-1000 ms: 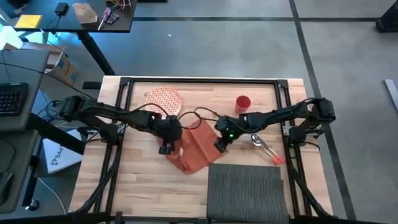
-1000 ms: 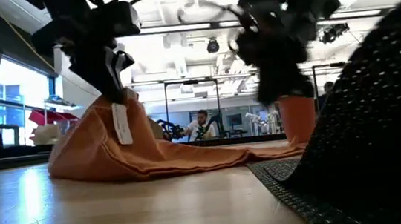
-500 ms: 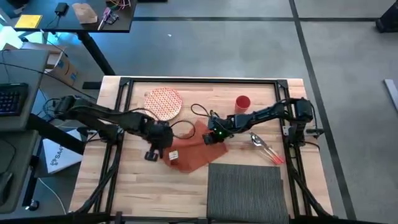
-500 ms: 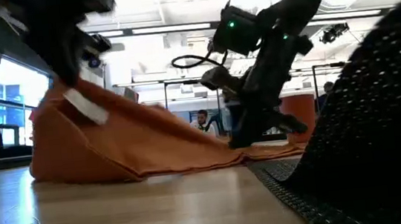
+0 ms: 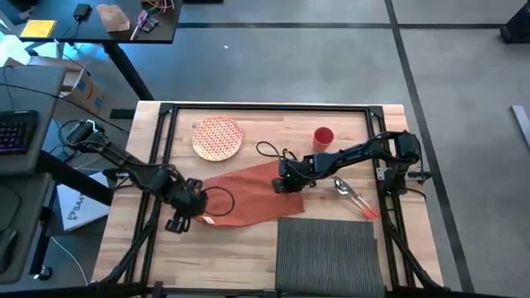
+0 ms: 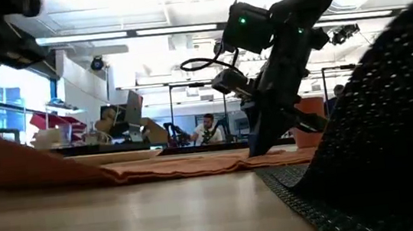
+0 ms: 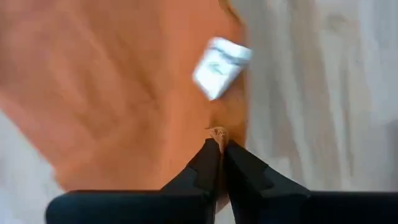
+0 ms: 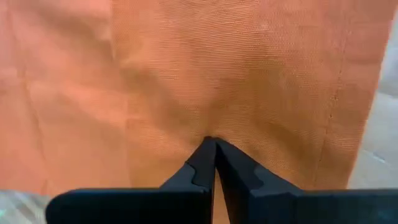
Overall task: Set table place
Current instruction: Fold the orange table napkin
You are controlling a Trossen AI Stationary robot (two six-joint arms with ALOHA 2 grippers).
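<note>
The orange napkin (image 5: pixel 252 194) lies spread on the table (image 5: pixel 182 265), between the round red-patterned plate (image 5: pixel 218 137) and the dark grey ribbed placemat (image 5: pixel 331 252). My left gripper (image 5: pixel 197 215) is shut on the napkin's left end, near its white tag (image 7: pixel 221 59). My right gripper (image 5: pixel 286 184) is shut on the napkin's right part. In the low view the napkin (image 6: pixel 158 169) lies low and flat, with the right gripper (image 6: pixel 260 150) standing on it. My left gripper pinches a small nub of the napkin's edge (image 7: pixel 218 132) between its fingertips, at the napkin's left end by the tag. The cloth runs away from the fingers toward the right gripper and lies low over the table. My right gripper has its shut fingertips on the napkin's right part (image 8: pixel 210 138), coming from above and slanting down. A small pucker of cloth sits at the tips; one layer or several, I cannot tell. The cloth around it lies flat on the table.
A red cup (image 5: pixel 323 136) stands at the far right. Cutlery (image 5: pixel 352 196) lies right of the napkin, beside the right arm. The placemat reaches the table's near edge. Bare wood lies at the near left.
My left gripper has gone toward the table's left and near edge, still shut on the napkin's end. The napkin, a raised heap a second ago, is now drawn out long and flat. My right gripper has come down a little toward the left onto the right part.
</note>
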